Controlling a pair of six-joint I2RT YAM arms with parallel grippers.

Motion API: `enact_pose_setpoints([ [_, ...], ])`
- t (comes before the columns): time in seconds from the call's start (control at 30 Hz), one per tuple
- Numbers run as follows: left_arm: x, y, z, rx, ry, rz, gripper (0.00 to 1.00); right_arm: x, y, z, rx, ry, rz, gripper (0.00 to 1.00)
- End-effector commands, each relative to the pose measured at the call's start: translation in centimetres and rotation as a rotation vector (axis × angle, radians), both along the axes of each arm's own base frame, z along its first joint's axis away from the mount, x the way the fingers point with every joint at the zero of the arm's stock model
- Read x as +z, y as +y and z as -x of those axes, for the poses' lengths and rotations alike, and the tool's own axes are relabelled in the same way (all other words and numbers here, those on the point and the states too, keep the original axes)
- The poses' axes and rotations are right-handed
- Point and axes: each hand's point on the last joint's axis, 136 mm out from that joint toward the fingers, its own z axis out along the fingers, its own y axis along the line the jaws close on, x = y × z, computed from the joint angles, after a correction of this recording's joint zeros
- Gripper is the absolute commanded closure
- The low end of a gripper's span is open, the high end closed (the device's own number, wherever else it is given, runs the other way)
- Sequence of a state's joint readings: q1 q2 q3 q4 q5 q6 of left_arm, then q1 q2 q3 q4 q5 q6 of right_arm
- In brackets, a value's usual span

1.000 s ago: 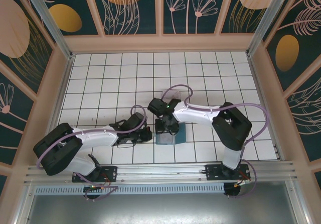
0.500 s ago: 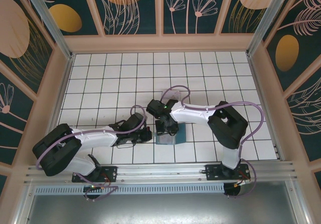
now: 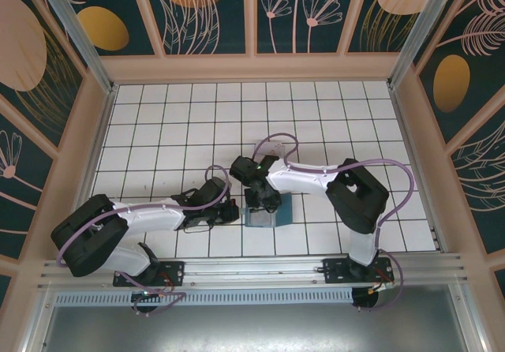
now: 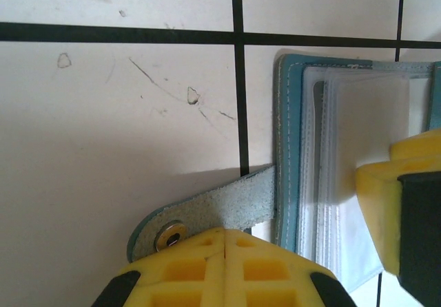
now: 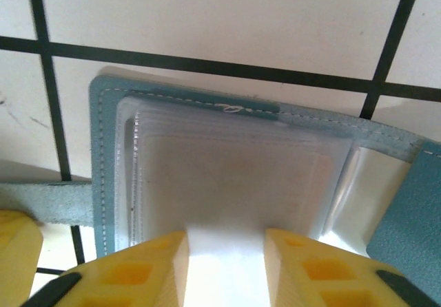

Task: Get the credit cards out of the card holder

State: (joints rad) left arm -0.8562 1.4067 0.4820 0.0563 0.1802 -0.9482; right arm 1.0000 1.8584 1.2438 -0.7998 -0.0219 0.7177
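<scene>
The teal card holder lies open on the tiled floor between both arms. Its stack of clear sleeves faces up, and a pale whitish credit card seems to lie under the top sleeve. The black card is hidden. My left gripper is shut, its tips pressing on the grey strap tab at the holder's left edge. My right gripper stands over the sleeves with its jaws a narrow gap apart. A bright pale surface fills that gap. One right finger rests on the sleeves.
The holder's other flap lies folded out to the right. White tiles with black grout stretch behind the arms, closed in by wooden walls. The metal rail with the arm bases runs along the near edge.
The right gripper's jaws have narrowed over the sleeves, and the right arm has shifted slightly left. The left arm and the card holder have stayed where they were.
</scene>
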Motion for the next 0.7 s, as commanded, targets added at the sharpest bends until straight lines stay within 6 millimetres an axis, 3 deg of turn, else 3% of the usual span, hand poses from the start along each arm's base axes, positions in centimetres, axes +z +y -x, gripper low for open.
enact_pose_setpoints([
  [0.0,0.2,0.2,0.1,0.004,0.0,0.01,0.96,0.5,-0.1,0.2,0.001,-0.01,0.043,0.61],
  [0.27,0.2,0.3,0.1,0.001,-0.004,0.008,0.96,0.4,0.3,0.3,0.01,-0.002,0.038,0.51],
  [0.67,0.1,0.3,0.1,-0.002,-0.003,0.004,0.96,-2.5,-0.8,1.2,0.029,0.032,0.11,0.57],
])
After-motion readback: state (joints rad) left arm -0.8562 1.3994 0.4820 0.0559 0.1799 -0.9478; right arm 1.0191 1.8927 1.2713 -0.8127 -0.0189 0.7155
